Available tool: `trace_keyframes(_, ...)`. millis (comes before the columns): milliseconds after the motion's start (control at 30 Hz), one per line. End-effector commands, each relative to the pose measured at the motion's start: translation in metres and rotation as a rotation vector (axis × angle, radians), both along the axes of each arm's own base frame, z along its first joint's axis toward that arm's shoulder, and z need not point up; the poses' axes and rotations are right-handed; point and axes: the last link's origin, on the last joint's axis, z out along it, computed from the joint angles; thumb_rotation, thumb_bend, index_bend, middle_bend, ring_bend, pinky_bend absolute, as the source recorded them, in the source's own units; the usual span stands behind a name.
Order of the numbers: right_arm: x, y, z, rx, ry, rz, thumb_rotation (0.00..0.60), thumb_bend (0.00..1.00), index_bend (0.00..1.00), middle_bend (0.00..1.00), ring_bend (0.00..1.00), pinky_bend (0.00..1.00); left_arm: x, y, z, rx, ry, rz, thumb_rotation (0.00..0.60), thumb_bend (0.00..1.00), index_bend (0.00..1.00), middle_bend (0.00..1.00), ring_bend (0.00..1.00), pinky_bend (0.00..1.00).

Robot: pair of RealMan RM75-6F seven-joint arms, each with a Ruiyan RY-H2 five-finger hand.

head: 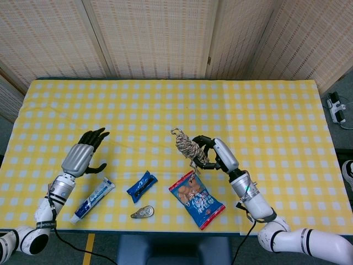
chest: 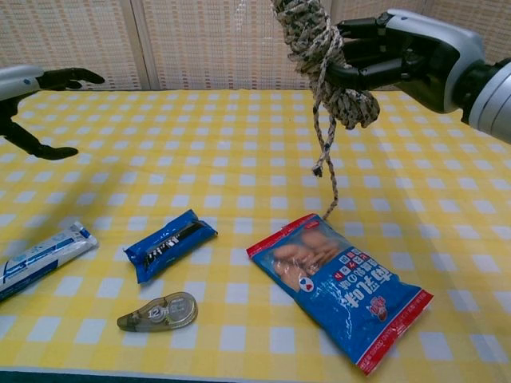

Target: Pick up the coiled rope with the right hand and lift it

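- The right hand (chest: 403, 60) grasps the coiled rope (chest: 319, 48), fingers wrapped around the bundle, holding it in the air well above the table (head: 265, 110).
- In the head view the same right hand (head: 216, 155) and coiled rope (head: 189, 148) show a little right of the table's middle, toward the near edge.
- Two loose rope ends hang down from the bundle; in the chest view the longer one reaches down close to the top corner of the snack bag (chest: 339, 281), though contact cannot be told.
- The left hand (head: 81, 156) is released, fingers spread and holding nothing, raised near the left side of the table; in the chest view its fingers, thumb and part of its silver shell show at the left edge.
- The snack bag lies flat just below the right hand, close to the near table edge.
- A blue wrapped bar (chest: 169, 243) lies left of the snack bag, apart from it, with a correction tape dispenser (chest: 159, 311) nearer the front edge.
- A toothpaste tube (head: 92, 200) lies slantwise beneath the left arm, close to the near edge.
- A small yellowish object (head: 53, 189) sits at the near left edge; what it is cannot be told.
- The far half of the checked yellow tablecloth and the right side past the right arm are open surface.
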Motion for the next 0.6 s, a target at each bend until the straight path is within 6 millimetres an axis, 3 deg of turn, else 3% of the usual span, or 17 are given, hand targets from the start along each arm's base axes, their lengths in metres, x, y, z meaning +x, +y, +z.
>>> trace_keyframes(33, -0.003, 0.001, 0.005, 0.007, 0.008, -0.01, 0.6, 0.54, 0.76, 0.7, 0.71, 0.65, -0.036, -0.013, 0.018, 0.143, 0.085, 0.042, 0.6, 0.33, 0.12, 0.02, 0.01, 0.0)
trace_keyframes(233, -0.008, 0.004, 0.016, 0.021, 0.012, -0.03, 0.6, 0.54, 0.76, 0.7, 0.71, 0.66, -0.072, -0.043, 0.046, 0.24, 0.118, 0.085, 0.6, 0.33, 0.15, 0.03, 0.02, 0.0)
trace_keyframes(600, -0.017, 0.01, 0.028, 0.025, -0.007, -0.053, 0.6, 0.54, 0.76, 0.7, 0.71, 0.66, -0.11, -0.108, 0.063, 0.283, 0.133, 0.189, 0.6, 0.33, 0.17, 0.04, 0.03, 0.0)
